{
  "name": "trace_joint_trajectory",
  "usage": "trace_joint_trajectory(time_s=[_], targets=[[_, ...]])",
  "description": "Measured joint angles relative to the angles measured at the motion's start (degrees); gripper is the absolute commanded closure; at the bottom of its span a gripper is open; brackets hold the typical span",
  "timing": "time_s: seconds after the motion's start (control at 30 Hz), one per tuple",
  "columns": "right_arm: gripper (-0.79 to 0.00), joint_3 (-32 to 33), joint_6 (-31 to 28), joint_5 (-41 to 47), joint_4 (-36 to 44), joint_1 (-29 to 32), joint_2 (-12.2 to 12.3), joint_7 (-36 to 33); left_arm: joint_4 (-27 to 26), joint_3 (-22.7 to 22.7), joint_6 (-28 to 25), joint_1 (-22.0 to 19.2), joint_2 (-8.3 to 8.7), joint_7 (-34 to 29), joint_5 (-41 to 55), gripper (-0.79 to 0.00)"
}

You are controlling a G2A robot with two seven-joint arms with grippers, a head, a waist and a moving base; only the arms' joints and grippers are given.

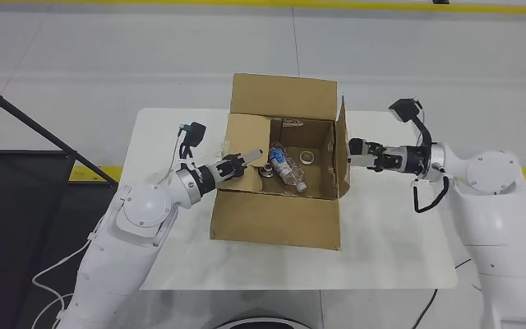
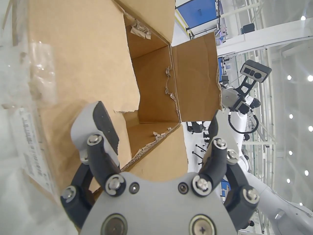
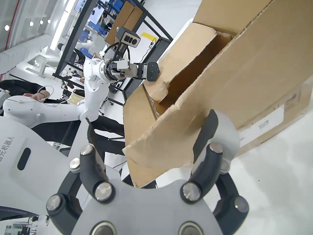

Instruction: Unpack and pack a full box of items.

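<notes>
The brown corrugated cardboard box [image 1: 275, 218] stands mouth-up on the white table [image 1: 394, 247], its long axis running from one gripper to the other. The left gripper [image 1: 253, 155] has its fingers spread wide at the torn left flap [image 1: 245, 136]. The right gripper [image 1: 353, 154] is equally wide, with the right flap [image 1: 342, 156] in front of its fingertips. Past the left fingertips a clear plastic bottle [image 1: 288, 169] lies slantwise on the box floor (a small tape ring [image 1: 306, 156] just beside it).
</notes>
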State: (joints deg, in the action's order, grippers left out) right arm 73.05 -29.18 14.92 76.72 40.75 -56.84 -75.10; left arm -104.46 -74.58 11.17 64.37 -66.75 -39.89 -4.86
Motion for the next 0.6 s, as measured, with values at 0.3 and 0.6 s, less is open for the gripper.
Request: trace_joint_trajectory(time_s=[0.3,0.6], targets=[[-0.785,-8.30,-4.89,-2.90,-2.18,-2.19,-0.99,4.89,-0.47,-0.33,-0.30,0.58,0.12,0.76,0.67,-0.785],[-0.785,-12.01,-7.45,-7.13,-3.07,-3.15,-1.61,8.32,-1.02,-0.37,-0.61,1.13,0.20,1.58,1.07,-0.785]])
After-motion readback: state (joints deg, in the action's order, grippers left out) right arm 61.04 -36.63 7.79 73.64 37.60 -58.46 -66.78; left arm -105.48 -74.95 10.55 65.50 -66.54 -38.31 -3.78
